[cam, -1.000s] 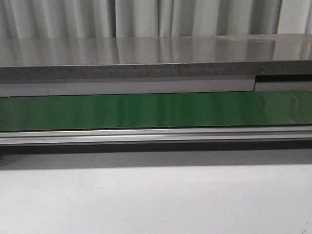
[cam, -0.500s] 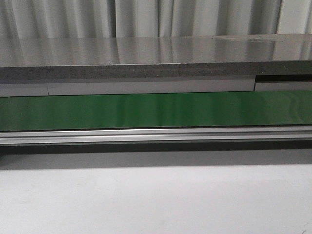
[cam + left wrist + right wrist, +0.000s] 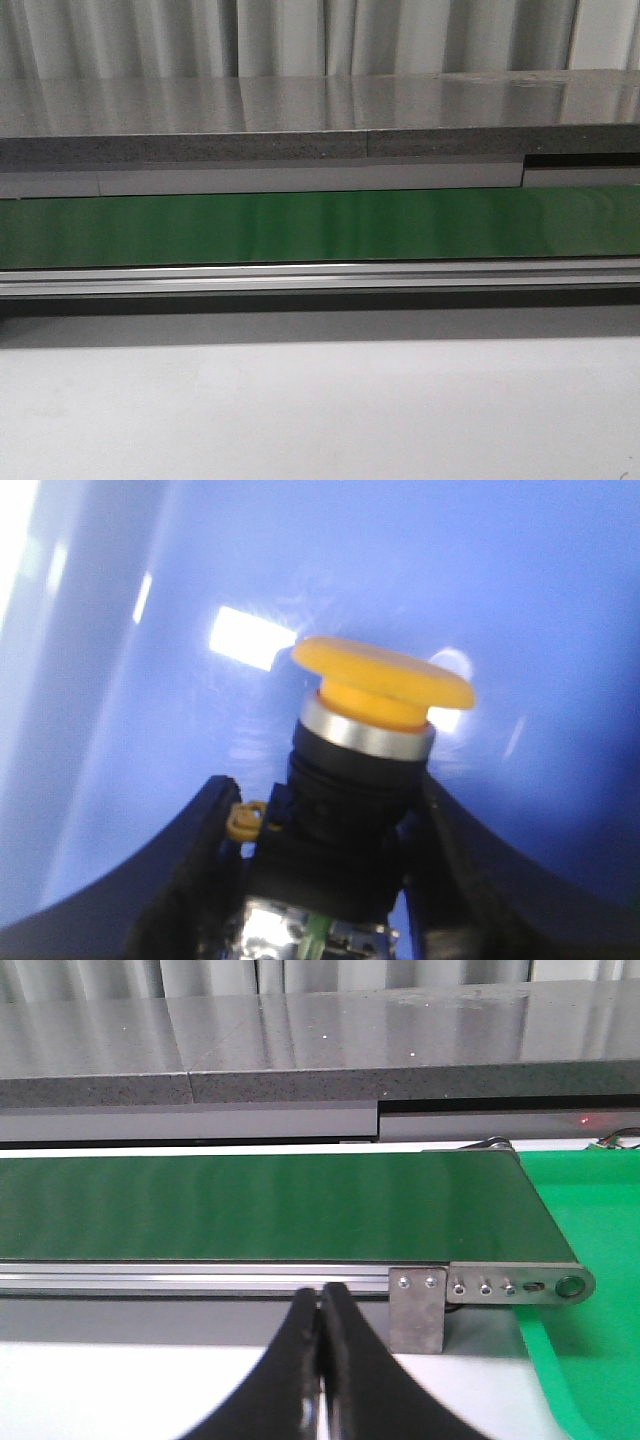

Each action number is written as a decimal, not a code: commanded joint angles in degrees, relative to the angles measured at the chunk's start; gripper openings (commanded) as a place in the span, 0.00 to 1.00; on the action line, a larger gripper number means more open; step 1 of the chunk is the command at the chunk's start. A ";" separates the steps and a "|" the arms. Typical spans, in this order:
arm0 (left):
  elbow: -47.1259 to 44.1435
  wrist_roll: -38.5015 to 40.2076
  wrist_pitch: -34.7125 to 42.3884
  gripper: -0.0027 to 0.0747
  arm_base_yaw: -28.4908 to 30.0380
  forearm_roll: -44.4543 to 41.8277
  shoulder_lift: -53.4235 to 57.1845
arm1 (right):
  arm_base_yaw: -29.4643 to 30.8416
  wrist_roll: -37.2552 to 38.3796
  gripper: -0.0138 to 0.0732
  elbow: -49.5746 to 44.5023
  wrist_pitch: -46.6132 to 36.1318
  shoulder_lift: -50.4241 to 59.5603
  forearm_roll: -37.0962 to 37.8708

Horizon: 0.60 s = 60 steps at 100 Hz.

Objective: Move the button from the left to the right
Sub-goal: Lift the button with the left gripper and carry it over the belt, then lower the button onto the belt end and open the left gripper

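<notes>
Pick step judged in hand: the button (image 3: 362,770) is held by its black body between the fingers of the left gripper (image 3: 325,865), yellow cap at 12 o'clock, over a blue surface (image 3: 520,590). The right gripper (image 3: 320,1360) is closed on nothing, facing the green belt (image 3: 260,1205), a green tray (image 3: 590,1200) at 3 o'clock. Neither arm is seen in the front view; the belt is bare. Next, a lift and carry rightward is called for.

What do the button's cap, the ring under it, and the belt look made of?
The button: its yellow cap looks like matte plastic, with a soft even colour and no glare. The ring below looks like brushed metal, silvery with a sheen. The green belt looks like smooth rubber or PVC, faintly glossy.
</notes>
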<state>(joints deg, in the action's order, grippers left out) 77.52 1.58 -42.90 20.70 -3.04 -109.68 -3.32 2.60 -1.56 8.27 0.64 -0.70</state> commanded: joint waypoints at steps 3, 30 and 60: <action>1.93 0.21 0.15 0.01 -0.33 1.42 7.32 | 0.34 -0.23 0.08 0.88 -4.49 1.12 0.27; 1.93 -2.68 -3.96 0.01 -5.54 3.04 12.92 | 0.34 -0.23 0.08 0.88 -4.49 1.12 0.27; 0.20 -2.81 -4.26 0.01 -12.16 3.04 12.69 | 0.34 -0.23 0.08 0.88 -4.49 1.12 0.27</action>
<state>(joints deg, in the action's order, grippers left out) 76.91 -1.37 -48.92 9.99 -0.55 -99.64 -3.32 2.60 -1.56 8.27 0.64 -0.70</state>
